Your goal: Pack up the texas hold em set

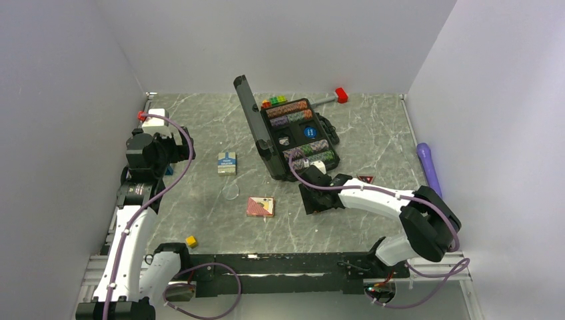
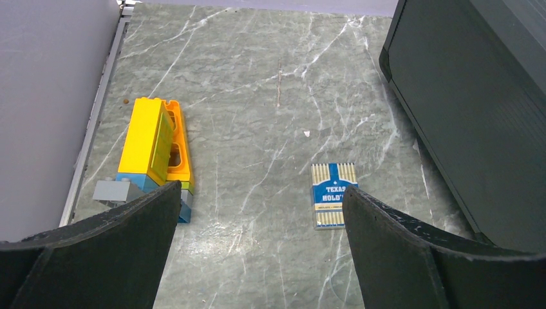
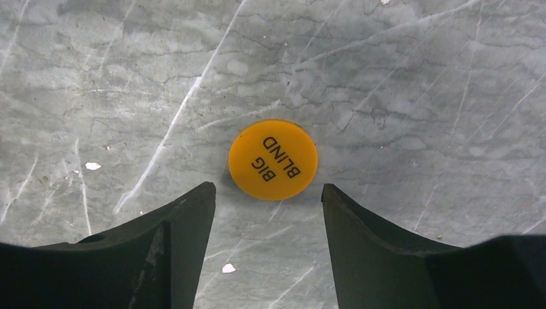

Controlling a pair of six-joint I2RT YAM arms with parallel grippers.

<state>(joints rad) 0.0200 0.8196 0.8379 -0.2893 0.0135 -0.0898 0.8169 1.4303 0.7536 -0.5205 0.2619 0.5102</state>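
Observation:
The black briefcase (image 1: 296, 137) lies open at the back centre, its lid (image 1: 252, 117) standing up, with rows of striped chips and a blue marker (image 1: 309, 132) inside. The lid's back shows in the left wrist view (image 2: 470, 96). The blue-white deck (image 1: 226, 163) lies flat on the table, ahead of my open, empty left gripper (image 2: 261, 193), near its right finger (image 2: 412, 251). The pink deck (image 1: 260, 207) lies nearer the front. The triangular marker (image 1: 365, 179) lies right of the case. My right gripper (image 3: 267, 190) is open, low over the table, the orange "BIG BLIND" marker (image 3: 273, 159) just beyond its fingertips.
Yellow and orange blocks (image 2: 154, 145) lie by the left wall. A small yellow cube (image 1: 191, 241) sits near the front left. A purple cylinder (image 1: 430, 167) lies along the right wall. A red-headed tool (image 1: 341, 95) and coloured blocks (image 1: 274, 101) are behind the case. A clear disc (image 1: 231, 192) lies mid-table.

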